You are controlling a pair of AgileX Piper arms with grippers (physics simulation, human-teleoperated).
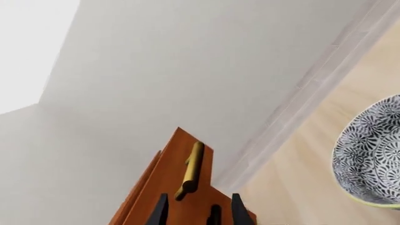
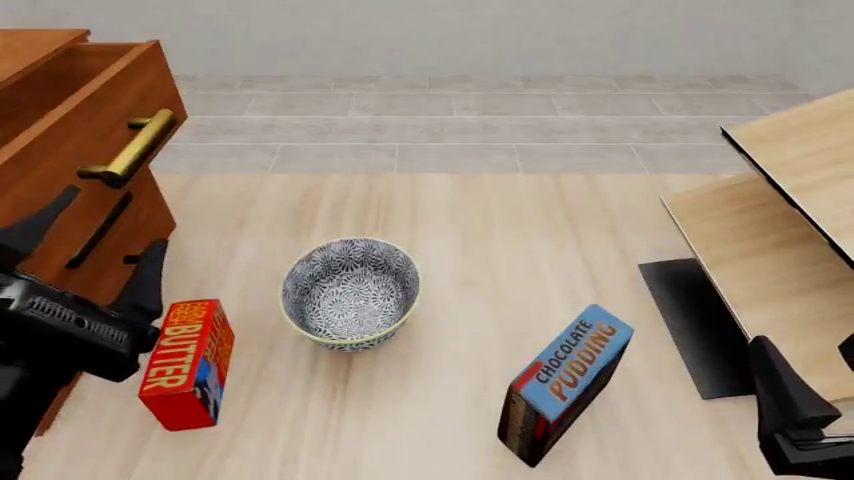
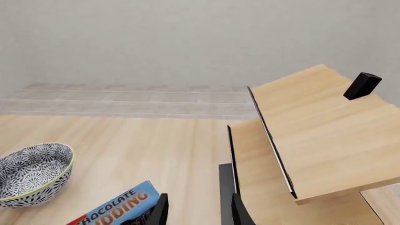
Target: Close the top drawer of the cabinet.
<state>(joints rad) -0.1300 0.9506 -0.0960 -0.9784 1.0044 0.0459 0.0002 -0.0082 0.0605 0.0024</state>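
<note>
Brass handle on top drawer runs near–far – drawer ajar, left gripper spread before it; right gripper spread.

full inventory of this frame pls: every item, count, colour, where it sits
cabinet: 1, reddish-brown wood, far left of the table.
top drawer: 1, reddish-brown, pulled out of the cabinet, interior visible.
brass bar handle: 1, brass, on the top drawer's front.
bowl: 1, white with a black pattern, table centre.
butter box: 1, red and orange, left of the bowl, near the cabinet.
chocolate pudding box: 1, blue top, dark sides, right of the bowl.
light-wood panels: pale wood, far right.
left gripper: black, open, in front of the cabinet.
right gripper: black, open, near the panels.
</note>
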